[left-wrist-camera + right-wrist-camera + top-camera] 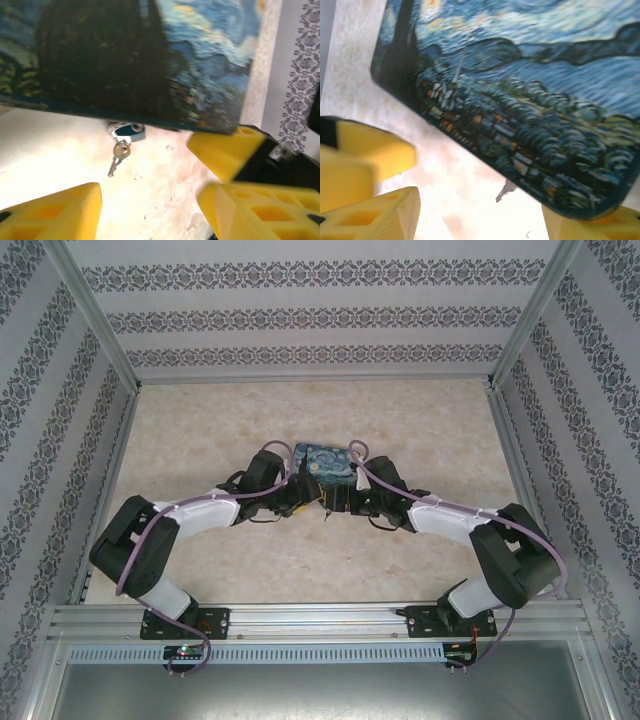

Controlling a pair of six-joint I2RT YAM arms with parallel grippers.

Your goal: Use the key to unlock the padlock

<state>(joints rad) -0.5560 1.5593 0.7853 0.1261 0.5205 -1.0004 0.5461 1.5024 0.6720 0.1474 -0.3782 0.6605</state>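
Partly under tin [150,60], padlock [128,131] crosswise, key [119,154] slanting down-left, left wrist view

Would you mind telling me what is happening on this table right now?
Both arms meet at the starry-night tin. The small blue padlock sits at the tin's edge, with the key just below it. The left gripper and right gripper hover open nearby, holding nothing; neither touches the padlock or key.
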